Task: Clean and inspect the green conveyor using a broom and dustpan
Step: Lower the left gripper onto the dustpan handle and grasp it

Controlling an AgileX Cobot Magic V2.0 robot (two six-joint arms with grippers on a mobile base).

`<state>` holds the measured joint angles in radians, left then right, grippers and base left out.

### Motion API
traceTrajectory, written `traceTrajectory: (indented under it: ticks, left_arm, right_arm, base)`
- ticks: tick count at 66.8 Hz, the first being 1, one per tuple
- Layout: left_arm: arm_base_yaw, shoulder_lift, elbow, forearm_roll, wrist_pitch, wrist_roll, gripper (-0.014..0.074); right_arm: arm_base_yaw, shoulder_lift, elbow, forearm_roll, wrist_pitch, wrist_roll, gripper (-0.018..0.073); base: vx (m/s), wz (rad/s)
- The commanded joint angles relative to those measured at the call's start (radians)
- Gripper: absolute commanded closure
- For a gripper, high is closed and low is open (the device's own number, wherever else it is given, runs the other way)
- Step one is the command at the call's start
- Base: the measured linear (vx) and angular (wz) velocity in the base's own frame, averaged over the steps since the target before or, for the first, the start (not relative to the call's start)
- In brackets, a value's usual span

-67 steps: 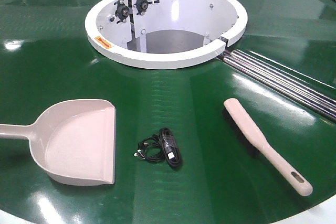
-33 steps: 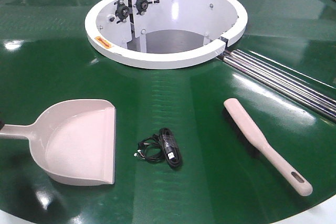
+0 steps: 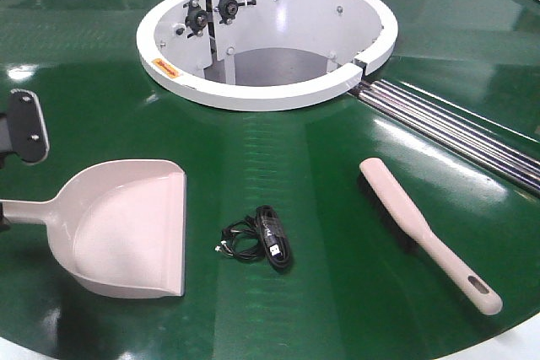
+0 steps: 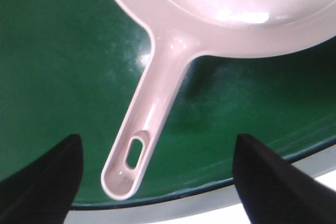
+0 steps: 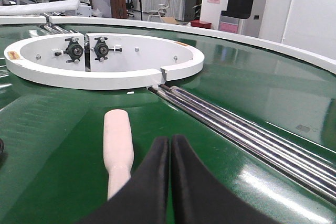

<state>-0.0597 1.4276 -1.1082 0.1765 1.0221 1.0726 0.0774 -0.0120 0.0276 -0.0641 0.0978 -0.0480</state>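
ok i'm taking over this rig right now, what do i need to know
Left claw: open, one finger either side of the dustpan handle, not closed on it.
Right claw: shut, empty, pointed along the broom.
Both tools lie flat on the green conveyor, a black cable coil between them.
Done: nothing grasped or swept.
Left: grip both tools, probably sweep the cable into the pan.

Dustpan [image 3: 126,233] left, broom [image 3: 407,212] right, perhaps a cable [image 3: 266,239] between, all on the conveyor [image 3: 337,158] before its ring [image 3: 270,97].
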Motion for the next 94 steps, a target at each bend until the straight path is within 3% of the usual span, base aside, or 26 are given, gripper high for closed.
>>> traceTrajectory:
  ticks: [1,11,37,72,82,94]
  left_arm:
    - [-0.005,0.008,-0.030,0.031,-0.021,0.033,0.0052]
    - [-0.005,0.052,-0.030,0.047,-0.053,0.045,0.0052]
    - [-0.005,0.146,-0.030,0.045,-0.107,0.176,0.0052]
    - [-0.005,0.231,-0.030,0.036,-0.206,0.182,0.0062]
    - [-0.005,0.248,-0.029,0.036,-0.190,0.182,0.0146]
    - [-0.005,0.256,-0.029,0.037,-0.189,0.182,0.0339]
  right_arm:
    - [-0.004,-0.010,0.003,-0.007,-0.078,0.003,0.0568]
    - [-0.005,-0.010,0.003,-0.007,-0.078,0.003,0.0568]
    - [-0.006,-0.010,0.003,-0.007,-0.078,0.003,0.0568]
    - [-0.006,-0.010,0.003,-0.007,-0.078,0.003,0.0568]
    - [-0.006,-0.010,0.003,-0.007,-0.078,0.003,0.0568]
    - [-0.006,-0.010,0.003,-0.007,-0.078,0.003,0.0568]
  base:
    - [0.00,0.00]
    - [0.00,0.00]
    - [0.00,0.00]
    - [0.00,0.00]
    - [0.00,0.00]
    - [0.00,0.00]
